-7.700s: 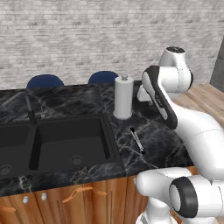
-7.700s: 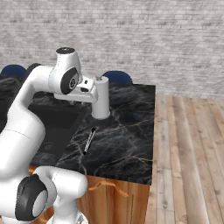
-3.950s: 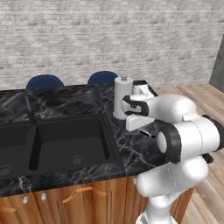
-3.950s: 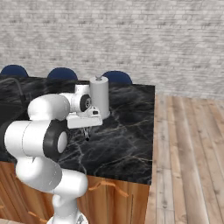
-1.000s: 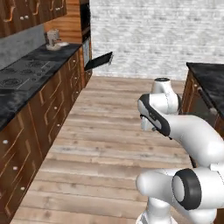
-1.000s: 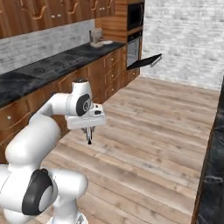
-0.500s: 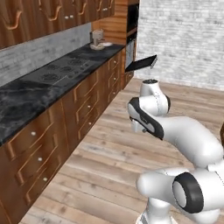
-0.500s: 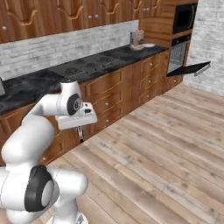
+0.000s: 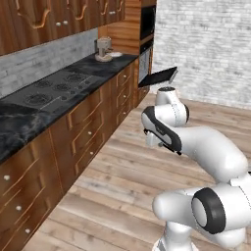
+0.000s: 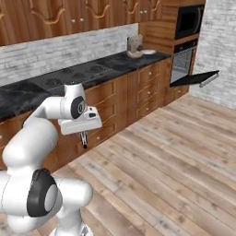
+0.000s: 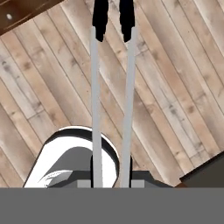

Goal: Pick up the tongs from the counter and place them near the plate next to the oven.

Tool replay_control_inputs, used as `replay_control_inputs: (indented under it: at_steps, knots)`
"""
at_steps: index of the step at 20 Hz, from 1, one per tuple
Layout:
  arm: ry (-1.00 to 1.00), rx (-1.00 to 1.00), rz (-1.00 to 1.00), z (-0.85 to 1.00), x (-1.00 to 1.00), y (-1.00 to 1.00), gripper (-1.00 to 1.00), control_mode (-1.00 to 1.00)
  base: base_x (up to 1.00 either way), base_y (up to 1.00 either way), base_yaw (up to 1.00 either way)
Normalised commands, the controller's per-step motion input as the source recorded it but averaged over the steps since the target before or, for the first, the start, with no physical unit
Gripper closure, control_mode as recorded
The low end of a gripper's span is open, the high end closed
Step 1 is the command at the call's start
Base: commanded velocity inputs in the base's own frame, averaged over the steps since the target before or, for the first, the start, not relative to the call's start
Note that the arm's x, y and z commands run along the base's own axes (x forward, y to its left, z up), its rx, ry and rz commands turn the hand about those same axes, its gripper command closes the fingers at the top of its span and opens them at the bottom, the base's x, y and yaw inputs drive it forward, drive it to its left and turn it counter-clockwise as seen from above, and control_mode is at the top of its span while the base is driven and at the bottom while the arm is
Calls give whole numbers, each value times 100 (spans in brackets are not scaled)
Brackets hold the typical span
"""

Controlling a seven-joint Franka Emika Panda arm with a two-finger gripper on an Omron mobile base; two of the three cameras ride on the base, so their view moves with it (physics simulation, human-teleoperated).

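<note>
So the pickup part looks done and the carry is underway: the base is out on the wooden floor (image 10: 175, 175), with the counter (image 10: 69, 76) and the oven (image 10: 184, 50) some way off, so what's left is getting closer and setting things down by the plate (image 10: 148, 52) at the far end of the counter, next to the coffee machine (image 10: 134, 46). The gripper (image 10: 84, 138) is only partly closed on the tongs (image 11: 111, 100), which hang down from it over the floor, both silver arms running straight out to their black tips in the hand view. Count-wise: one oven, one coffee machine, one plate, one pair of tongs.
</note>
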Motion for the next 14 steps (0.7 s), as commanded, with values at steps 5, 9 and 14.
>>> replay_control_inputs:
  at_steps: [5, 9, 14]
  knots:
    - [0, 0, 0, 0, 0, 0, 100, 100, 90, -26, 4]
    - [0, 0, 0, 0, 0, 0, 100, 100, 94, -20, 2]
    - [0, 0, 0, 0, 0, 0, 100, 100, 94, -14, 2]
